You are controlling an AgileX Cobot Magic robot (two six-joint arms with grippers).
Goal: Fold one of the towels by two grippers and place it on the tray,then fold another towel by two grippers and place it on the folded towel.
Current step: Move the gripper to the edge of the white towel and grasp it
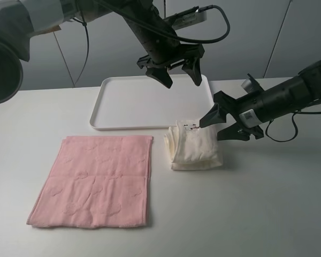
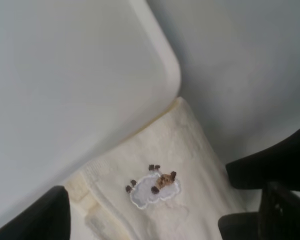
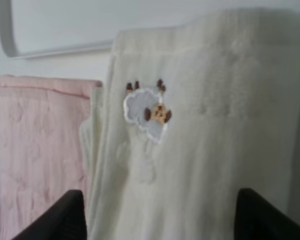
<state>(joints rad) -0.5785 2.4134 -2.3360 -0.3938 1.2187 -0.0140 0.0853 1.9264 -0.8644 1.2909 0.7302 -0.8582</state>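
A pink towel (image 1: 93,179) lies flat at left; behind it sits the tray (image 1: 134,104), the left gripper (image 1: 183,83) hanging over its far rim, jaws wide and empty. The folded cream towel (image 1: 195,149) lies just off the tray's near right corner, its length running front to back. The right gripper (image 1: 211,131) is nearer, at its right edge, jaws parted, apparently holding nothing.

The tray (image 1: 150,101) lies bare; the cream towel (image 1: 195,149) sits just beside its near right corner, the pink towel (image 1: 96,179) covers the bench (image 1: 257,214) on the left.
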